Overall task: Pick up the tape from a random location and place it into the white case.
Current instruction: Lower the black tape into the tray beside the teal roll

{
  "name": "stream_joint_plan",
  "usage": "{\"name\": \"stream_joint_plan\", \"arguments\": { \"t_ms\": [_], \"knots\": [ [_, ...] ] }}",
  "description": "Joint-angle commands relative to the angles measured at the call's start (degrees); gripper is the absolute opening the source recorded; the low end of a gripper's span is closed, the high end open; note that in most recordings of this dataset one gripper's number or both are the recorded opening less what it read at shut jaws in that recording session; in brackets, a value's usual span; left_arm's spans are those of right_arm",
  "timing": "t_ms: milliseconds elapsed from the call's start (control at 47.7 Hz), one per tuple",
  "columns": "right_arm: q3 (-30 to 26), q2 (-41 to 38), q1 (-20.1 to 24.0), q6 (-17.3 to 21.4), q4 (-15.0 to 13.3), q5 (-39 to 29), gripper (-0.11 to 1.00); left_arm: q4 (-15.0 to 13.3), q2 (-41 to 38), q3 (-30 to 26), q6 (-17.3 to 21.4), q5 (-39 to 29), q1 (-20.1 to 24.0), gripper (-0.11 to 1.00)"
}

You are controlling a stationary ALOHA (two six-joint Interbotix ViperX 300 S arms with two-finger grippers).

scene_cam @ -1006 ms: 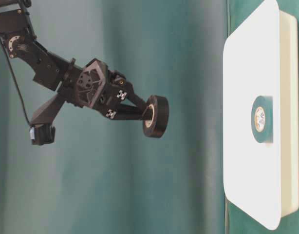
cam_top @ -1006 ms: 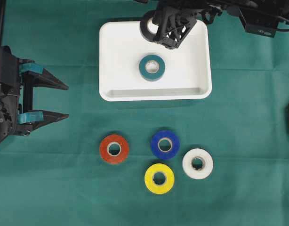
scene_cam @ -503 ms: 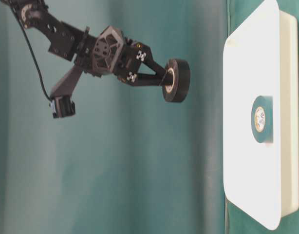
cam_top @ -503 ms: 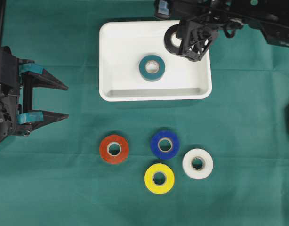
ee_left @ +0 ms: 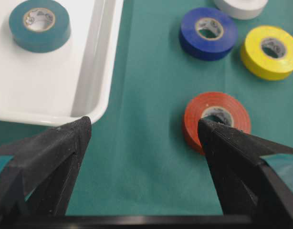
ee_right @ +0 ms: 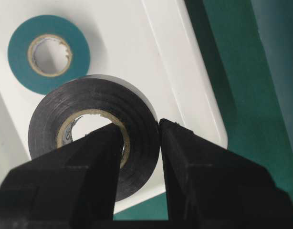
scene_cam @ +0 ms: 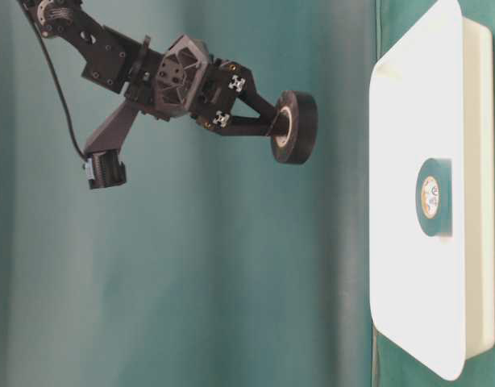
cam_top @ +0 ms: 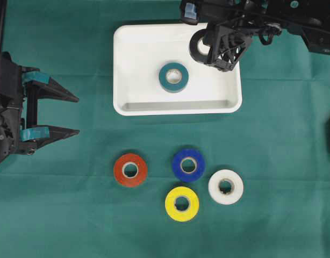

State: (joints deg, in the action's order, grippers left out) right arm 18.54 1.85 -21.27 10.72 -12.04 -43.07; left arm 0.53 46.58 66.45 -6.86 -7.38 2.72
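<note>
Overhead: white case (cam_top: 127, 64) = landmark; right gripper (cam_top: 203, 47) clamped on black tape (cam_top: 198, 45), over case's upper-right part; teal roll (cam_top: 173, 77) flat inside case near centre; left gripper (cam_top: 73, 115) spread wide, holding nothing, well left of case; red roll (cam_top: 130, 170), blue roll (cam_top: 188, 164), yellow roll (cam_top: 181, 203), white roll (cam_top: 225, 186) on green cloth (cam_top: 283, 161) below case.

Table-level: black tape (scene_cam: 295, 126) held clear above case (scene_cam: 409, 121), not touching.

L wrist: fingers (ee_left: 51, 148) apart, case corner (ee_left: 96, 90) just beyond.

R wrist: one finger (ee_right: 96, 157) through roll's core, other outside; case beneath.
</note>
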Motion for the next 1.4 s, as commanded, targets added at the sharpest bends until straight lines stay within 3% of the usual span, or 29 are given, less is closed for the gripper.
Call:
{"name": "stream_joint_plan", "arguments": {
  "t_ms": [0,650,1384],
  "knots": [
    [-0.4,1.7,0.0,0.0,-0.2,0.5,0.27,-0.2,-0.1,-0.6,0.1,0.5,-0.1,0.99],
    [0.8,1.7,0.0,-0.1,-0.8,2.8,0.27,-0.2,-0.1,-0.6,0.1,1.2,-0.1,0.99],
    [10.6,-4.3,0.0,1.2,-0.7,16.3,0.27,-0.2,-0.6,-0.7,0.1,2.0,-0.1,0.99]
  ]
}}
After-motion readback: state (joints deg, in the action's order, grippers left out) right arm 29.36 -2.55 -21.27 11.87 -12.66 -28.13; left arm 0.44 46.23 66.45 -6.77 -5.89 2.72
